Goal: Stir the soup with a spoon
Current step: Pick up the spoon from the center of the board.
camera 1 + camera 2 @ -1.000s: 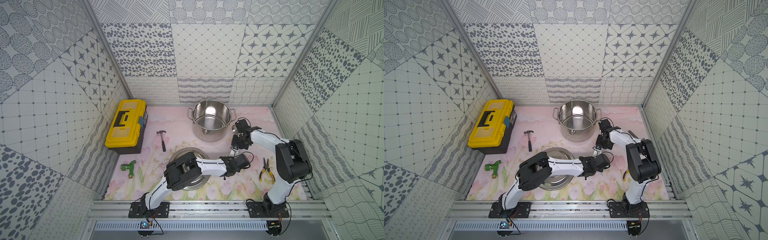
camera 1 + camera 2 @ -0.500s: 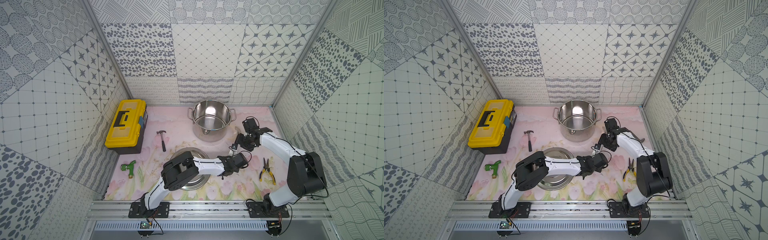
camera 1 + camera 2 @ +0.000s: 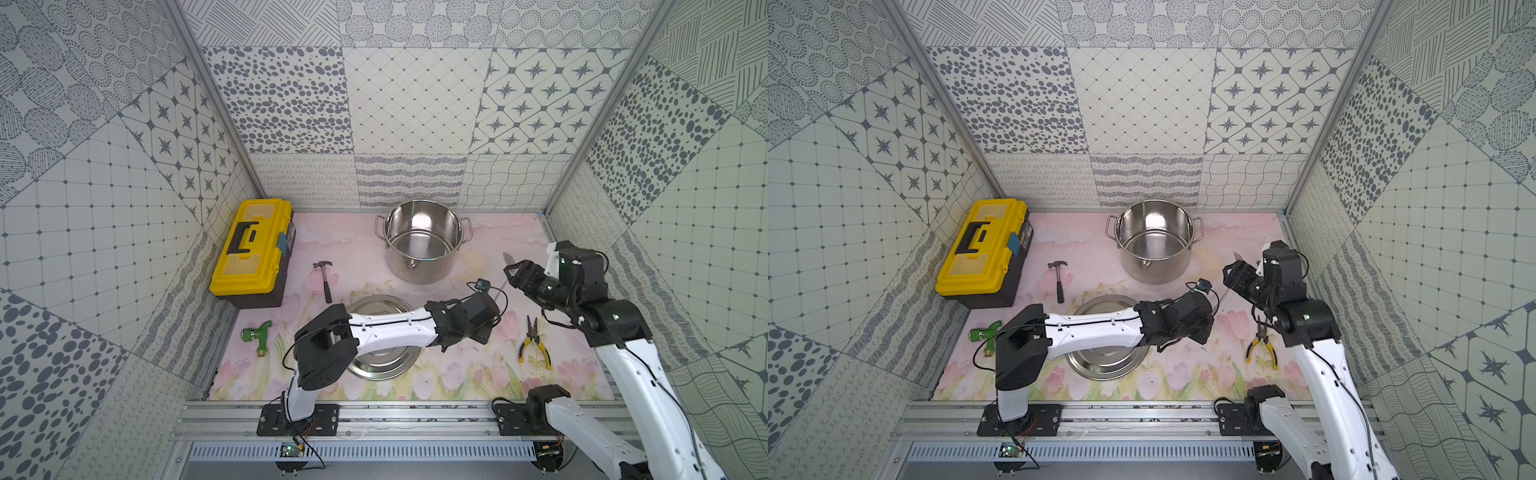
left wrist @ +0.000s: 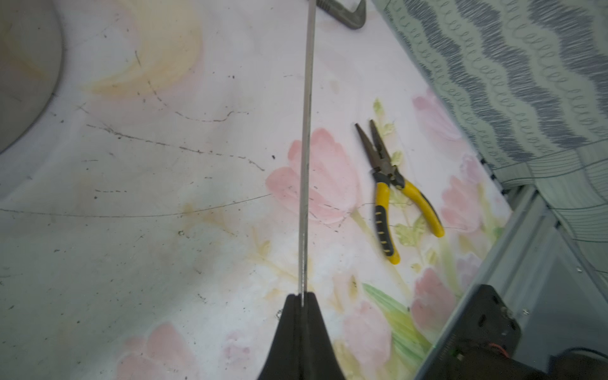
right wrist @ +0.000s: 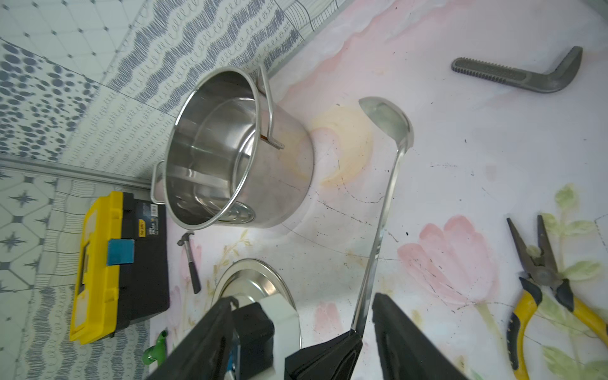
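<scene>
- Both top views: the ladle [image 3: 508, 258] is gripped at its handle end by the left gripper [image 3: 489, 305], jaws clamped fully onto it. The bowl end lies just beside the stockpot [image 3: 419, 272], outside it
- The right gripper [image 3: 1235, 270] is held near the bowl end, jaws spread wide, nothing in them
- Step judged: ladle secured, not yet in the pot, stirring not begun. Next, the bowl is to be raised over the rim, lowered inside, then circled
- Left wrist: the thin steel handle is seen edge-on, running straight out of the closed jaws. The pliers [image 4: 391, 187] lie well apart, and the grey blur at the frame edge is probably the pot wall
- Right wrist: the ladle is shown whole, with a small deep round bowl and a long slim handle, all bright steel. The bowl is near the pot's loop handle [image 5: 270, 112] but apart from it. Whether it rests on the mat [image 5: 460, 164] cannot be told
- The pot interior is bare and shiny, and no liquid is made out
- With the grip at the far handle end, twist in the jaws is a likely risk, so a slow lift is advised
</scene>
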